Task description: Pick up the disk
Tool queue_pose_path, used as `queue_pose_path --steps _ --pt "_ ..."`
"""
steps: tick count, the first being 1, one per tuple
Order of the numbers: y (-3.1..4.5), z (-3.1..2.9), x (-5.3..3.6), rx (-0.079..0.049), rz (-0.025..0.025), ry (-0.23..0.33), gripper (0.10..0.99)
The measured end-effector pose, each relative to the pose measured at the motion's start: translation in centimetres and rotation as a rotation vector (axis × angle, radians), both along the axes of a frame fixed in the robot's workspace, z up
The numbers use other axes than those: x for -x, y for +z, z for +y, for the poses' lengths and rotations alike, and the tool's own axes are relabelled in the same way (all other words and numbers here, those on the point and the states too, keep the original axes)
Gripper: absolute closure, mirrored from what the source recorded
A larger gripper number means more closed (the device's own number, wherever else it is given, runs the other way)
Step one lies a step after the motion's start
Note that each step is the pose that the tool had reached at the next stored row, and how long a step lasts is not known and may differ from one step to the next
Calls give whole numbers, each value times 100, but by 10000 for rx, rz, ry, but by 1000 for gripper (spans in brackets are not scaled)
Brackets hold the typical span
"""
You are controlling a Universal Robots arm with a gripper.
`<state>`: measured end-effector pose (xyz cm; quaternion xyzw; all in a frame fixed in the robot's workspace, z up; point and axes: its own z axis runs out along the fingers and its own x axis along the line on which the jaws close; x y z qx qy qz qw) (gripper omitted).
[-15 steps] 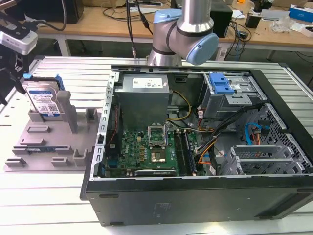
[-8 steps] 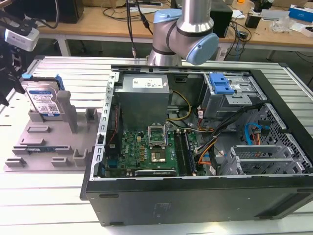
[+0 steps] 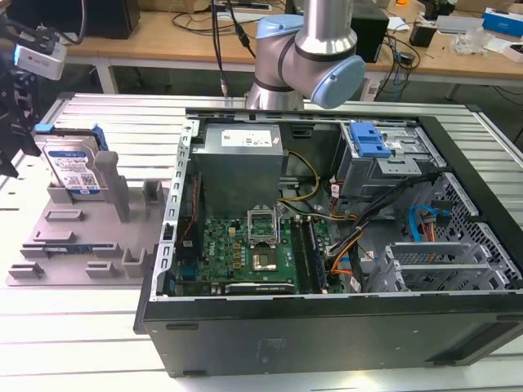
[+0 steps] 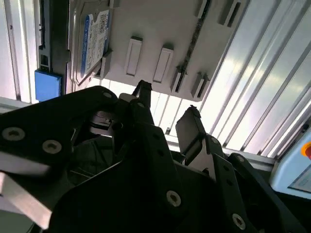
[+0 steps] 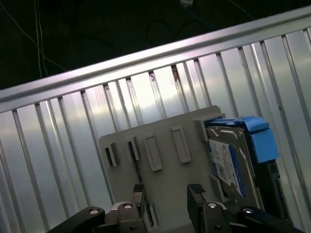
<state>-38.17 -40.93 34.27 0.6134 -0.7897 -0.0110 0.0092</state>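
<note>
Disk [image 3: 72, 167], 1 in all, stands on edge in a slot of the 1 grey holder [image 3: 82, 237]. The holder lies on the ribbed surface [image 3: 90, 335], to the exterior view's left of the 1 open computer case [image 3: 327, 335]. The disk's label faces the exterior camera and tilts slightly back; its long axis seems near upright, with the lower end sunk in the slot. The arm [image 3: 306, 49] rises behind the case. In the first wrist view its 2 fingers [image 5: 195, 193] hang over the holder, spread apart, gripping nothing and clear of the disk.
</note>
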Motion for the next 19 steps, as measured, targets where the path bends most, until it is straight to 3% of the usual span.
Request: queue_pose_path --steps 2,8,11,13,15,19 --pt "-3 0 -1 -1 -13 321 604" --pt "-2 0 -4 -1 -13 371 604" --pt "-3 1 -4 -1 -13 1293 604" --pt "-3 2 -4 0 -14 1389 604" --pt "-4 130 20 15 -14 1401 604" --pt "-5 278 54 27 -11 1426 604"
